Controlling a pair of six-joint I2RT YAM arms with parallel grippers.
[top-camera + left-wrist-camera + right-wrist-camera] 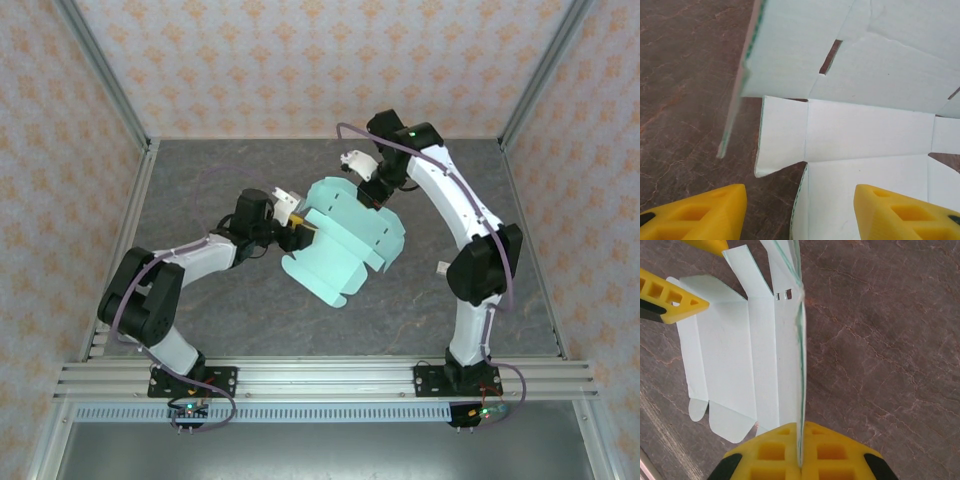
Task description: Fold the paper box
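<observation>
paper box [345, 250] in right end effector [800, 442]

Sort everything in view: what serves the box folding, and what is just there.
Job: paper box; right gripper, shut on its raised panel; left gripper, open at its edge.
Just there: table, patterned walls, metal rail.

The paper box [345, 240], a pale mint die-cut sheet, is spread unfolded near the table's [200, 180] centre, with one panel raised upright.
</observation>
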